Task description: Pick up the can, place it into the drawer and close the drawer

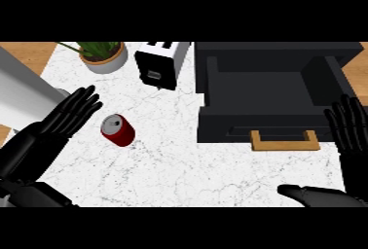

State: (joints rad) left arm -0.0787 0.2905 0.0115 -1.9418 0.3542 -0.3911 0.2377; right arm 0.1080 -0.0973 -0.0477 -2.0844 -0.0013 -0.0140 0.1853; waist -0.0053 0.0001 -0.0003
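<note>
Head view, red can lying on marble counter, left hand beside it with fingers spread straight, right hand flat-fingered by open dark drawer, nothing held.

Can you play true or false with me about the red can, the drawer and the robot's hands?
1. The can is inside the drawer. False: it sits on the counter, left of the drawer.
2. The drawer is open. True.
3. The left hand is holding the can. False: its fingers are straight, just left of the can.
4. A potted plant stands next to the toaster. True.
5. The right hand is open. True.
</note>
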